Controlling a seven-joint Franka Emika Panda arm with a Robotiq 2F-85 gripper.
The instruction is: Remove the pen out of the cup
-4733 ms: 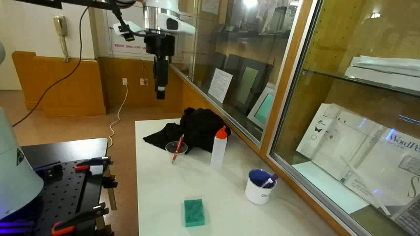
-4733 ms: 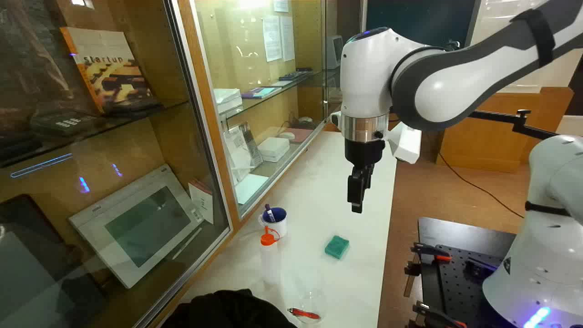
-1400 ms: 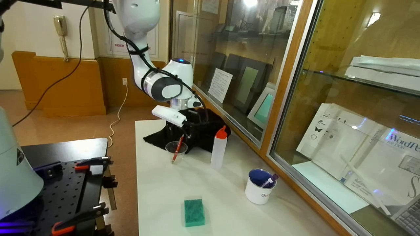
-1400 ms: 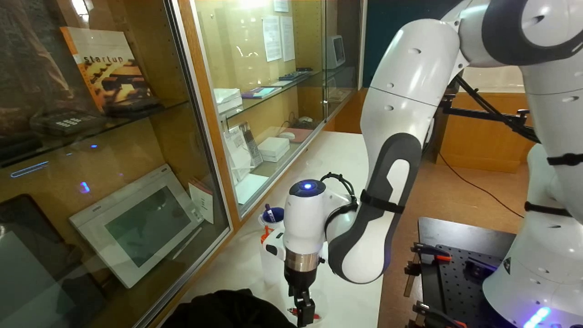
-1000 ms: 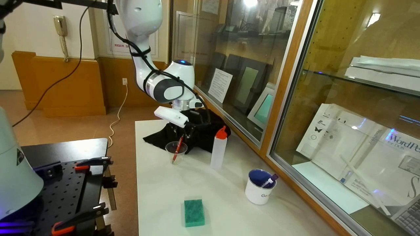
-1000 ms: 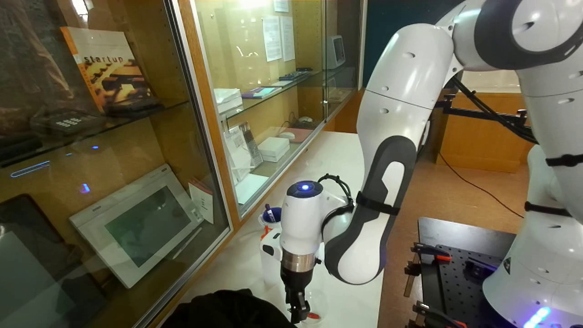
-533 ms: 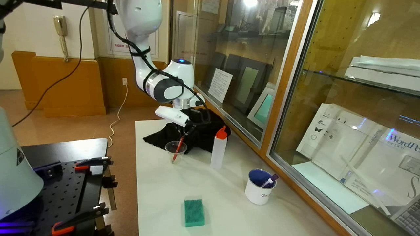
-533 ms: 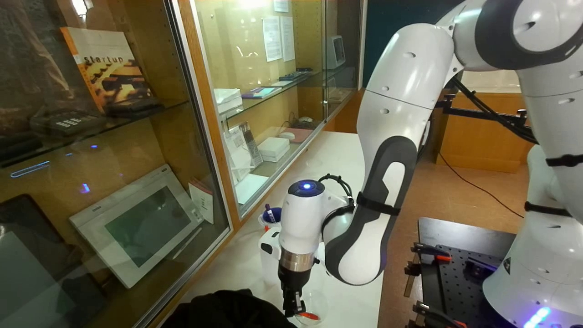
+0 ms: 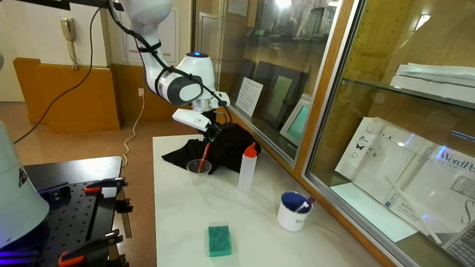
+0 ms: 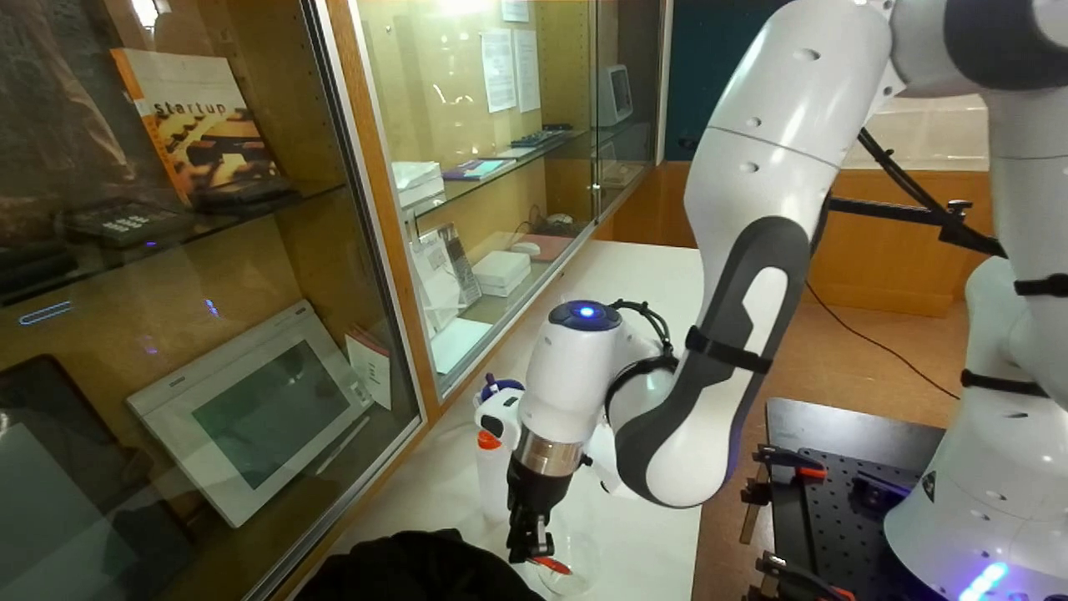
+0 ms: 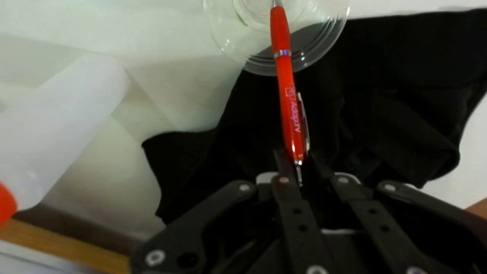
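Observation:
The red pen (image 11: 290, 110) is pinched near its clicker end by my gripper (image 11: 296, 153), whose fingers press it from both sides in the wrist view. It slants down from the jaws, and its tip end overlaps the transparent cup (image 11: 262, 70). In an exterior view, the pen (image 9: 204, 152) stands mostly above the rim of the cup (image 9: 199, 180), its lower end seen within the cup's outline. My gripper (image 9: 208, 139) is over the cup's far side there. Another exterior view shows the gripper (image 10: 531, 554) with the pen (image 10: 554, 567) sticking out beneath it.
A white bottle (image 9: 247, 173) with a red cap stands beside the cup. Black cloth (image 9: 232, 148) lies crumpled behind and under the gripper. A white mug (image 9: 290, 218) holding a purple-capped marker and a green sponge (image 9: 219, 241) are nearer. The glass cabinet (image 9: 301, 141) borders the table.
My gripper has closed on the pen's upper end, then risen, taking the pen up with it. The pen's lower end has lifted off the cup's bottom; the cup stays in place.

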